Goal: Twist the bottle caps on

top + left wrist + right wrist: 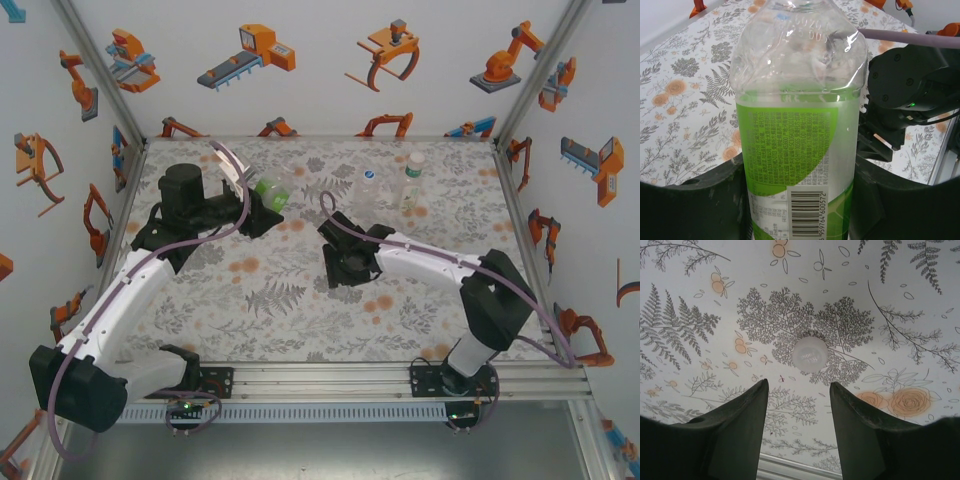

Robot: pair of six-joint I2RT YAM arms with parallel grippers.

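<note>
My left gripper [262,205] is shut on a clear bottle with a green label [272,190] at the back left of the table. In the left wrist view this bottle [797,115] stands between both black fingers [690,200], and its neck runs off the top edge. A pale round cap [810,354] lies flat on the table just ahead of my right gripper [799,385], whose jaws are open and empty. The right gripper [345,265] hangs low over the table's middle. A clear bottle [368,190] and a taller bottle with a green band [412,180] stand upright at the back.
The floral tablecloth [280,300] covers the table. White walls with orange robot pictures close it in on three sides. A metal rail [330,378] runs along the near edge. The right arm's black body [910,95] sits close behind the held bottle.
</note>
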